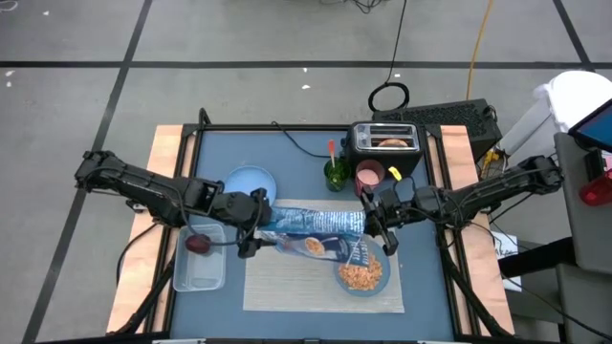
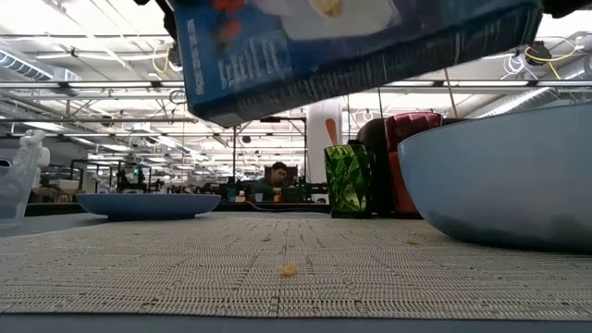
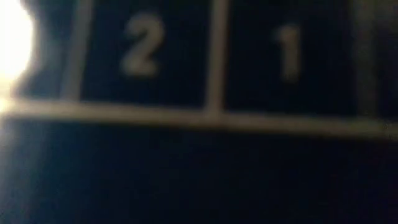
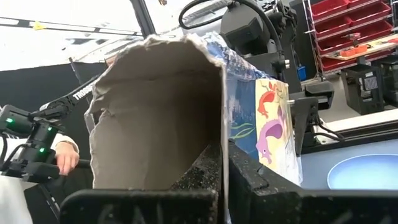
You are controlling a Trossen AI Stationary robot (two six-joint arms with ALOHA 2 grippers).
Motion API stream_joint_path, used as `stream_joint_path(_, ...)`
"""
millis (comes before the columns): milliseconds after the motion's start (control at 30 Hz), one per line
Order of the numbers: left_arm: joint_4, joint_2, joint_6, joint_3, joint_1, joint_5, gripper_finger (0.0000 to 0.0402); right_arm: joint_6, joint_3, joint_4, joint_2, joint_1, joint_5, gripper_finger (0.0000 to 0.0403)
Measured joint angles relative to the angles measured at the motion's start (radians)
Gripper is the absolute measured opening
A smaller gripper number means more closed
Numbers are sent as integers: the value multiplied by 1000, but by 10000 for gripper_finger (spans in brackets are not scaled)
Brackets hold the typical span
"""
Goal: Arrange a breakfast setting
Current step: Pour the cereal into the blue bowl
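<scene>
A blue cereal box [image 1: 316,223] hangs on its side over the beige woven placemat [image 1: 287,287], between my two grippers; in the low view the box [image 2: 351,46] is well above the mat. My left gripper [image 1: 256,225] is at its closed end and my right gripper [image 1: 373,229] at its torn-open end. The light-blue bowl [image 1: 361,276] holds cereal on the mat's right part, below the open end. The light-blue plate [image 1: 251,183] lies off the mat, far left. The dark-red fruit [image 1: 197,244] lies in a clear tub. The bagel [image 1: 392,143] sticks out of the toaster. The orange-handled spoon [image 1: 332,153] stands in a green cup. My left gripper is opening at the box's closed end [image 1: 272,224], coming level from the table's left. Its wrist view shows only the box's dark printed face close up, so the fingers' place on it is hidden. My right gripper pinches one wall of the box's open end [image 4: 222,130], one finger [image 4: 199,171] inside the box and one [image 4: 255,177] outside. It comes level from the table's right. The box is lifted clear, lying lengthwise left to right.
The clear tub [image 1: 199,260] stands left of the mat. The black toaster [image 1: 384,139], a green cup [image 1: 337,175] and a dark-red mug [image 1: 370,178] stand at the far side. A cereal crumb [image 2: 289,270] lies on the mat. A person's hand [image 4: 65,158] shows beyond the table.
</scene>
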Motion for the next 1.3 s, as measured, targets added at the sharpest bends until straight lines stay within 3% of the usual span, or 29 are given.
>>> stream_joint_path(133,-48,-1,1,0,3,-5,384,1,0,-44,-13,-1,6,0)
stream_joint_path(533,-149,-39,-4,2,8,-5,386,26,-2,-87,-12,-3,9,0)
stream_joint_path(867,138,-59,56,2,8,-7,386,26,-2,-92,-12,-12,32,0)
stream_joint_path(1133,369,2,87,2,17,-154,386,26,-2,-102,-13,-21,33,0)
stream_joint_path(1300,473,72,82,2,13,-160,386,26,-2,-102,-13,-21,41,0)
